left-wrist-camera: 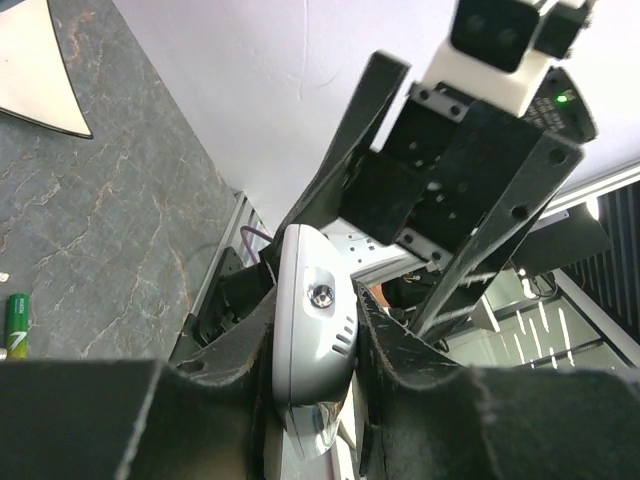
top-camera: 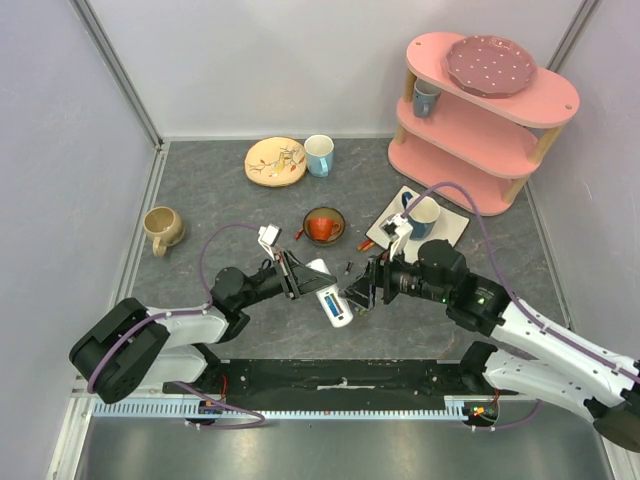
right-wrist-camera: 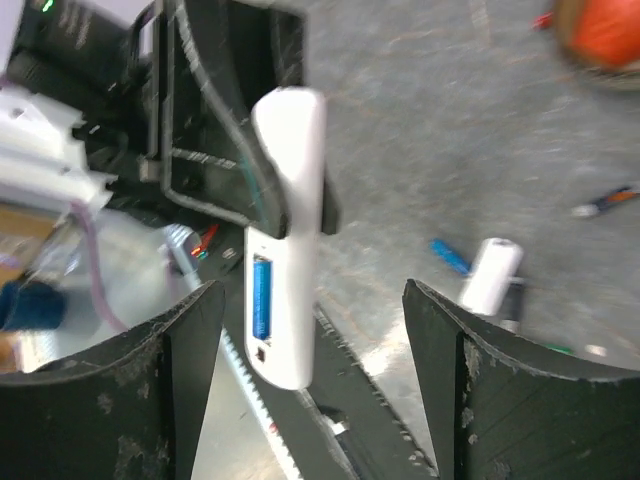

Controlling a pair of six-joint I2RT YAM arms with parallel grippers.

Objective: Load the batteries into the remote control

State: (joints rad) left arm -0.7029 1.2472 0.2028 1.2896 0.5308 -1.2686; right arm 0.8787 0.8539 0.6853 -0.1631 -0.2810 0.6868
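**Left end effector holds remote, right one open**

The left end effector [top-camera: 303, 280] is clamped on the remote [top-camera: 331, 297], lifted off the surface [top-camera: 200, 190]. The right end effector [top-camera: 360, 292] gapes empty just beside it. The remote looks light, stiff and slick, best gripped by its long sides. Tiny roll-prone batteries [right-wrist-camera: 449, 256] lie below, near a white cover [right-wrist-camera: 490, 275].

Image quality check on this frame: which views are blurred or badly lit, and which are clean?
Right wrist: blurred throughout, the remote control soft-edged, the blue battery and table smeared. Left wrist: sharp on the remote control and green battery, near foreground almost black against a bright wall. Top external: evenly lit, soft shadows, no glare, in focus.
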